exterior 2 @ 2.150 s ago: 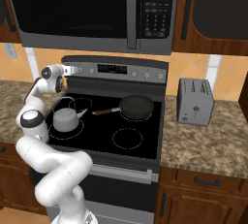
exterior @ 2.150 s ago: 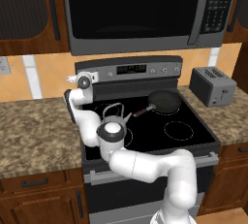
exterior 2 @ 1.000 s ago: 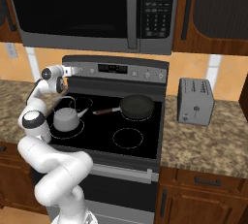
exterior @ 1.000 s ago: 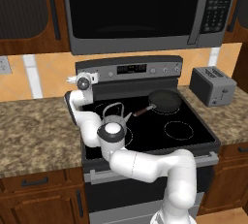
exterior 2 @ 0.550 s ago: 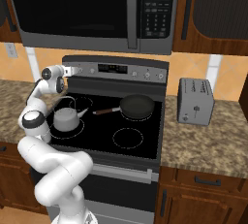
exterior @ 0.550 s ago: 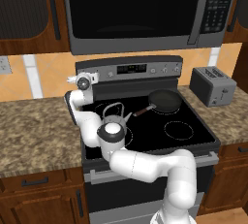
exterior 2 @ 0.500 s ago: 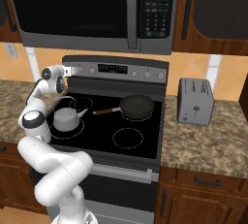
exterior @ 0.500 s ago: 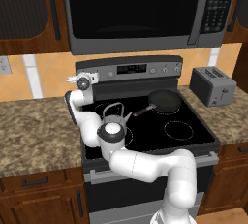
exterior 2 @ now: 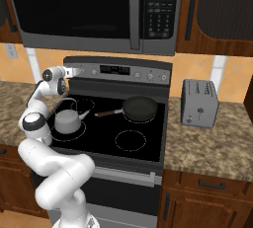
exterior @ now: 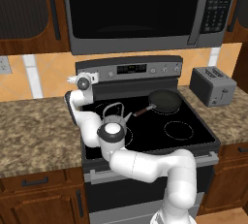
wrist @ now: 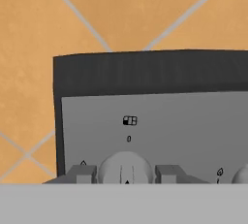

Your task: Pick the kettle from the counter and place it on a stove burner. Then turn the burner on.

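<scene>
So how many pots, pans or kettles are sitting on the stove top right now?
2. The kettle sits on the front left burner, and a black frying pan sits on the back burner, its handle pointing left toward the kettle. The arm hides part of the stove top's left side.

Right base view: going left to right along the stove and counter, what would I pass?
Small silver-grey metal kettle → black round frying pan → boxy grey toaster.
</scene>
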